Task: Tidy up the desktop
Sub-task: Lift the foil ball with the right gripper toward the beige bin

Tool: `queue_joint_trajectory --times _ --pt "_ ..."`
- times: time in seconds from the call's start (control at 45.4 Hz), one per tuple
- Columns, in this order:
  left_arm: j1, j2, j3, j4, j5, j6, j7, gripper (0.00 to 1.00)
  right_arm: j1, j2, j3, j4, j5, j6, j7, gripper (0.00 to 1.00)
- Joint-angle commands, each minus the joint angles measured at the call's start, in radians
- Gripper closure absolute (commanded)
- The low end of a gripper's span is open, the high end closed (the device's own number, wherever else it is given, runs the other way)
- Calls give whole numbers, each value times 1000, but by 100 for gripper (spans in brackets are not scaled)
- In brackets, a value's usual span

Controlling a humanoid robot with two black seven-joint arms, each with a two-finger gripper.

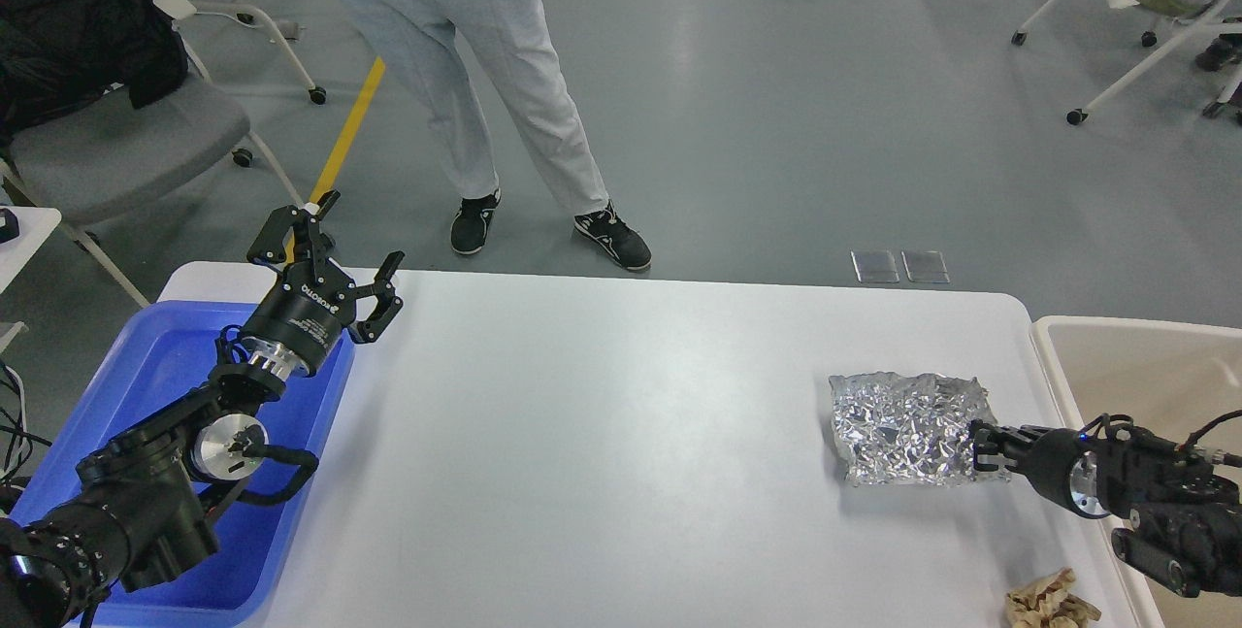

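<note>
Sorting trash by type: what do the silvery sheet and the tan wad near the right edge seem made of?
The silvery sheet looks like aluminium foil: mirror-bright, densely creased, glinting. The tan wad looks like crumpled brown paper: matte, soft folds, though partly cut off. Both lie on the desktop.

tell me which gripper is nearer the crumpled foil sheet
Right. The right gripper is at the right edge of the foil sheet, touching or almost touching it. The left gripper is raised over the desktop's far left corner, by the blue tub.
</note>
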Motion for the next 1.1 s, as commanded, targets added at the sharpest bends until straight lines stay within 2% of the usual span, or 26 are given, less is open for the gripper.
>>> queue_joint_trajectory --times 0.0,0.176,0.418,0.616,0.814,0.88,1.012,1.078 --pt "0 0 0 0 1 0 0 0 42 -133 11 76 102 86 105 100" --pt "0 0 0 0 1 0 0 0 109 -283 14 199 106 149 125 100" --pt "0 0 0 0 1 0 0 0 247 -527 10 415 100 236 125 100" --pt "0 0 0 0 1 0 0 0 338 -653 13 449 91 331 125 100" --pt "0 0 0 0 1 0 0 0 398 -734 16 443 100 363 116 100" --pt "0 0 0 0 1 0 0 0 403 -733 22 415 111 353 93 100" --pt "0 0 0 0 1 0 0 0 351 -717 61 307 323 351 -33 100" --pt "0 0 0 0 -1 0 0 0 303 -698 61 282 417 348 -48 100"
